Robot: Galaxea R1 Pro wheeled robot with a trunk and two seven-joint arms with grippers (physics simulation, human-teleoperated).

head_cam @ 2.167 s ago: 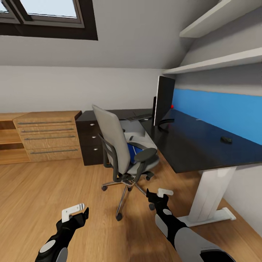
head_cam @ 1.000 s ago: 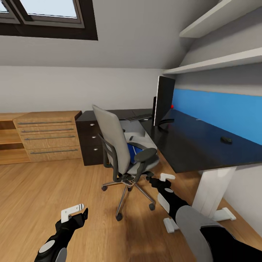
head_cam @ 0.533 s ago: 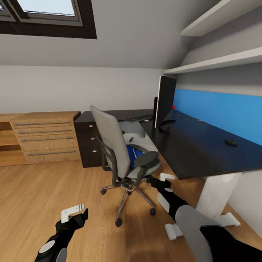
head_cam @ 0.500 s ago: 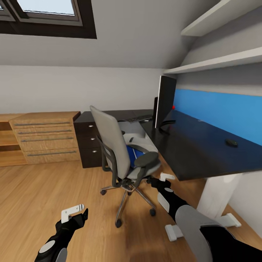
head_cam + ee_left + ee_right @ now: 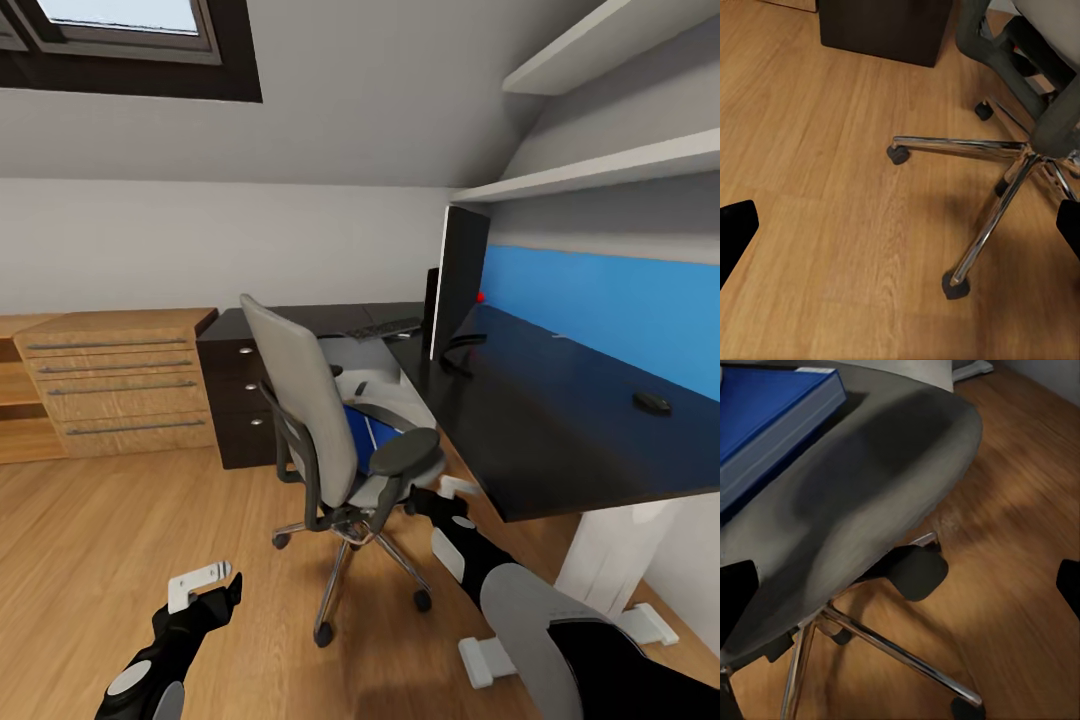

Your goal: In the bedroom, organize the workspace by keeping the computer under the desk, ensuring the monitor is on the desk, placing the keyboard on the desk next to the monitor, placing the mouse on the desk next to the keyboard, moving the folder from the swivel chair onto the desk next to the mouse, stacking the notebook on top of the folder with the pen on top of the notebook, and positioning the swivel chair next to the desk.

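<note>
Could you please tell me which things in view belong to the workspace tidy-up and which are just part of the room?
Belongs to the job:
swivel chair
folder lying on the chair seat
desk
monitor
keyboard
mouse

Just in the room:
oak cabinet
blue wall panel
shelves
skylight

A chrome five-leg base [image 5: 1020,161] of the swivel chair [image 5: 1042,52] spreads over the light wood floor [image 5: 810,150], castors touching it. At 12 o'clock stands a black drawer unit [image 5: 885,26]. Dark fingertips [image 5: 735,232] of the left gripper sit at 9 and 3 o'clock, well apart.
</note>
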